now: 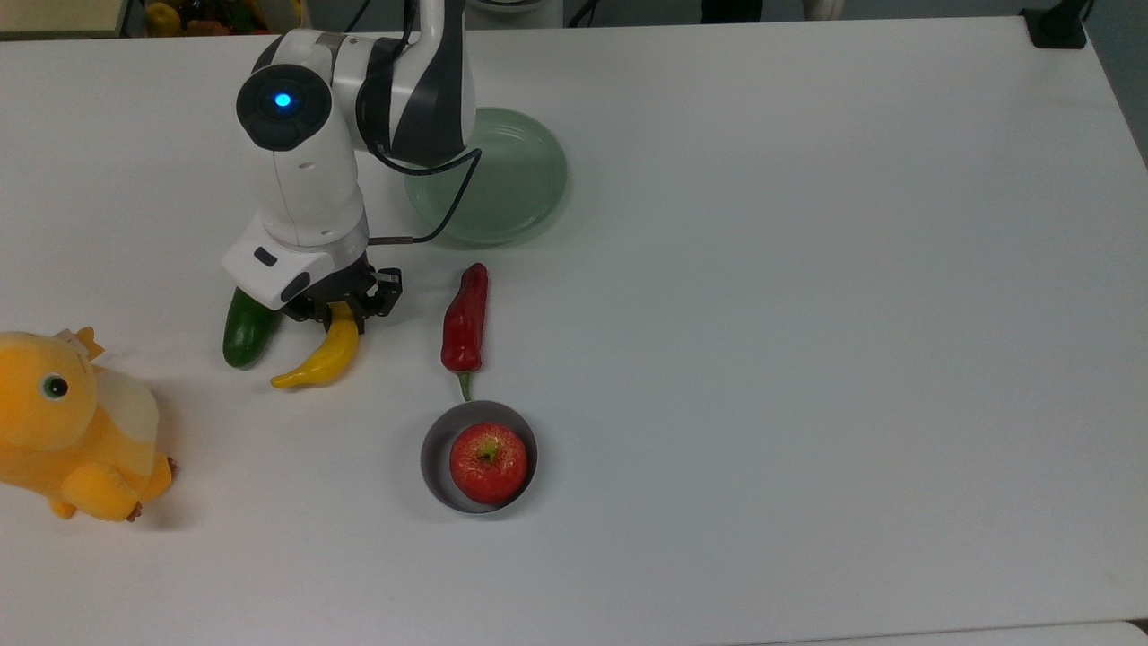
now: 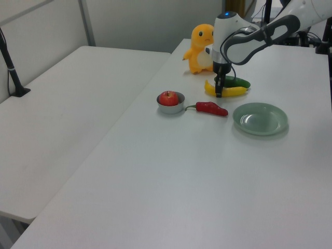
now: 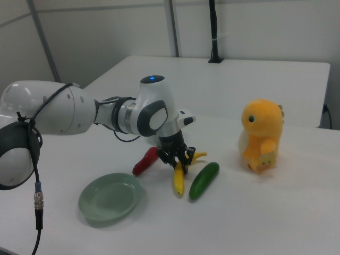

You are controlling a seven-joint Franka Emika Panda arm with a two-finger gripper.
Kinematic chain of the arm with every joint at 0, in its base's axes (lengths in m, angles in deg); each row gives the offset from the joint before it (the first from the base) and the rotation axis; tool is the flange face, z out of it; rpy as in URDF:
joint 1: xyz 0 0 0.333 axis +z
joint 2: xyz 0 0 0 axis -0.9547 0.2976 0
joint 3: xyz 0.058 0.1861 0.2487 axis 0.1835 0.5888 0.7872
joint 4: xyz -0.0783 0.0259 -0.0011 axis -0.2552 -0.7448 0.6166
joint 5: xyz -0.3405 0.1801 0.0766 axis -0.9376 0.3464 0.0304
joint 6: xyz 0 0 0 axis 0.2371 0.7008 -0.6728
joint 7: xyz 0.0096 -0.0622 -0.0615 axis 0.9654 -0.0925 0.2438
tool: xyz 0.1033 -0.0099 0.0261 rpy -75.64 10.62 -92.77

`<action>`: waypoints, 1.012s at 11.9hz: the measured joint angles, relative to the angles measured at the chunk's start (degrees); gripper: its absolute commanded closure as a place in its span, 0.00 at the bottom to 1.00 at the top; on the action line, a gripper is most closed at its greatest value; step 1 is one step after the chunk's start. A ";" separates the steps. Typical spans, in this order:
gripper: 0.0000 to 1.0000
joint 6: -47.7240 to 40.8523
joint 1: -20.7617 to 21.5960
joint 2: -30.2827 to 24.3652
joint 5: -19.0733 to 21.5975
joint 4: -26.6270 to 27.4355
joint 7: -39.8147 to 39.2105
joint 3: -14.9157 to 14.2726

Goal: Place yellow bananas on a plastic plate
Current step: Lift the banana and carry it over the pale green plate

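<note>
Scanning top view left to right: cucumber [image 1: 248, 330] on table; gripper [image 1: 343, 308] clamped on banana [image 1: 323, 357] beside it, banana barely raised. Plastic plate [image 1: 516, 193] further right, bare. Grasp done; carry and placing remain.

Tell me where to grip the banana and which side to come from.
Grip the banana near its middle, across the slim width, coming straight down from above. It lies flat on the table, with the cucumber close on the top view's left. The pincer already closes there.
</note>
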 measured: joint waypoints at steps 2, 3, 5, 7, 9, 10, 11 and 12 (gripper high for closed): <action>0.80 0.00 -0.17 -0.07 0.00 -0.02 0.00 0.00; 0.80 0.00 -0.25 -0.41 0.00 -0.09 0.53 0.00; 0.80 -3.79 -0.27 -3.07 0.00 -0.29 1.99 0.12; 0.79 -12.78 -0.07 -8.15 0.01 -0.38 2.28 0.89; 0.79 -22.80 0.06 -13.28 0.02 -0.34 2.61 3.34; 0.79 -26.88 0.12 -14.90 0.02 -0.32 2.75 4.46; 0.79 -31.70 0.23 -16.74 0.02 -0.25 3.11 5.87; 0.79 -35.40 0.34 -18.40 0.03 0.10 3.29 7.04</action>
